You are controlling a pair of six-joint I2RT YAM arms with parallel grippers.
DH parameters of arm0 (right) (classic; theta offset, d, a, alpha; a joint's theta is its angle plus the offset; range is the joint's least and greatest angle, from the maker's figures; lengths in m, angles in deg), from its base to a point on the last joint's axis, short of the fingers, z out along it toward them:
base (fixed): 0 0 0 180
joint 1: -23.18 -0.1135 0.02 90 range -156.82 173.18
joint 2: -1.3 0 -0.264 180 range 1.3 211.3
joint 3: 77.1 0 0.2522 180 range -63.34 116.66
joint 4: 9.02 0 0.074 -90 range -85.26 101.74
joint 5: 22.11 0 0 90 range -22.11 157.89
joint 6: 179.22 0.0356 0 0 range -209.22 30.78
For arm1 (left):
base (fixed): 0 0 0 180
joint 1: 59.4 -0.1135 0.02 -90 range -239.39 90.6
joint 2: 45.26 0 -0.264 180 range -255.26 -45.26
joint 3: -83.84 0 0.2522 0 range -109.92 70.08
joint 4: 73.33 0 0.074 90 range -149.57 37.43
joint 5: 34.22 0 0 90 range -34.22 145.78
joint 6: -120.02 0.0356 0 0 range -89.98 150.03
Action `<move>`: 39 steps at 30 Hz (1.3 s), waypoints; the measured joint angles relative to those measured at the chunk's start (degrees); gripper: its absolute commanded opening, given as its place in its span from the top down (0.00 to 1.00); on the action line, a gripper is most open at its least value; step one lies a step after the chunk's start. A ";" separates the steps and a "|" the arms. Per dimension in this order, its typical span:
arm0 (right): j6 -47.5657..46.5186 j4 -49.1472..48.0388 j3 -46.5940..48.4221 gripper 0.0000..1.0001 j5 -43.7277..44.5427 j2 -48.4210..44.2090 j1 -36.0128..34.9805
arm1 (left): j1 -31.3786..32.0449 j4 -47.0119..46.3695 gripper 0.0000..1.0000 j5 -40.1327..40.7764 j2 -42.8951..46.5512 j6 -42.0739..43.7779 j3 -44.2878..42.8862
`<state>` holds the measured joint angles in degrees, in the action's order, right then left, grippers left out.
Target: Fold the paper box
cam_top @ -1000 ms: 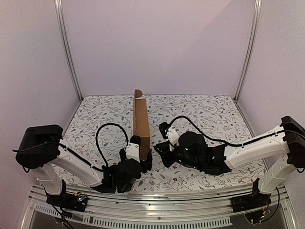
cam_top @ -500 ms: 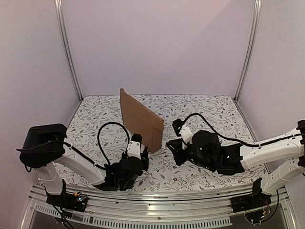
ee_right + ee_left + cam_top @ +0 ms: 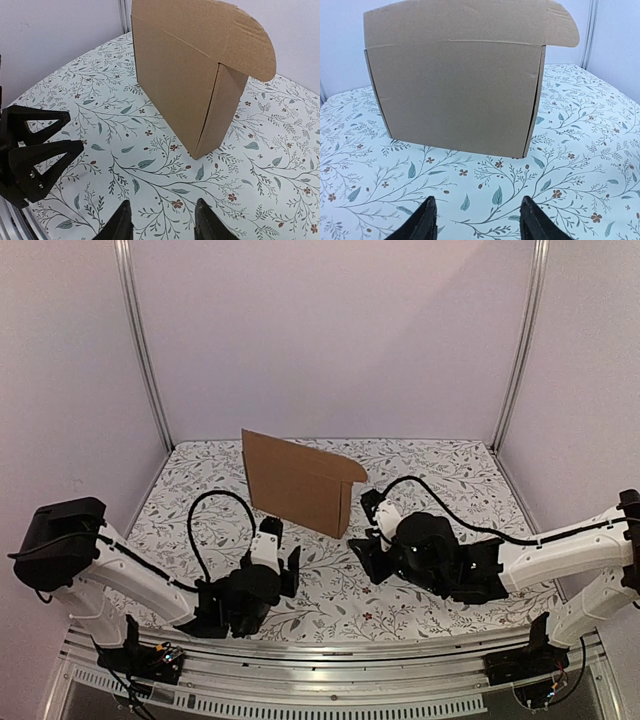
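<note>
The paper box [image 3: 298, 481] is a folded brown carton standing upright on its edge on the floral table, held by neither gripper. In the left wrist view the paper box [image 3: 457, 85] shows its broad face, with a rounded flap sticking out at its top right. My left gripper [image 3: 478, 201] is open a short way in front of it, with only tablecloth between the fingers. In the right wrist view the paper box [image 3: 185, 75] shows its narrow end corner. My right gripper [image 3: 162, 202] is open too, apart from the box. From above, left gripper [image 3: 283, 562] and right gripper [image 3: 362, 540] flank the box's near side.
The floral tablecloth [image 3: 440, 475] covers the table. Metal frame posts [image 3: 140, 340] and white walls enclose it on the left, right and back. My left gripper's black fingers [image 3: 37, 145] show at the left edge of the right wrist view.
The box has turned from edge-on to broadside and moved slightly back. My left gripper is less open than before. My right gripper has opened.
</note>
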<state>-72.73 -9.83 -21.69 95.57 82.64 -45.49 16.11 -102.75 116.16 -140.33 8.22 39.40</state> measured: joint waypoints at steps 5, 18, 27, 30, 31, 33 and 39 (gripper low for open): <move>-2.03 0.44 1.27 0.01 0.24 0.52 3.74 | -3.45 9.86 0.12 -4.11 6.82 -2.14 -0.04; -8.96 -5.20 6.12 0.01 -19.17 12.04 19.32 | -14.12 21.66 0.01 -17.42 24.00 -5.53 4.35; -10.38 -13.44 13.35 0.01 -34.14 22.91 25.94 | -14.78 29.57 0.00 -21.46 34.62 -9.25 5.42; -10.60 -15.50 15.13 0.01 -36.44 25.62 26.86 | -14.80 31.93 0.01 -22.08 37.24 -9.99 5.70; -10.73 -16.09 15.45 0.01 -37.03 26.32 27.12 | -14.82 32.50 0.00 -22.18 37.99 -10.08 5.86; -10.97 -17.25 16.09 0.01 -38.16 27.56 27.47 | -14.84 33.53 0.01 -22.32 39.19 -10.32 6.29; -11.54 -19.76 17.81 0.05 -40.46 30.18 27.74 | -15.06 35.56 0.01 -22.49 40.13 -10.88 6.97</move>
<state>-84.27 -29.59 -3.87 55.11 112.83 -17.75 1.05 -67.19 93.67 -100.20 -2.66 46.38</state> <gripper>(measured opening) 0.971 0.995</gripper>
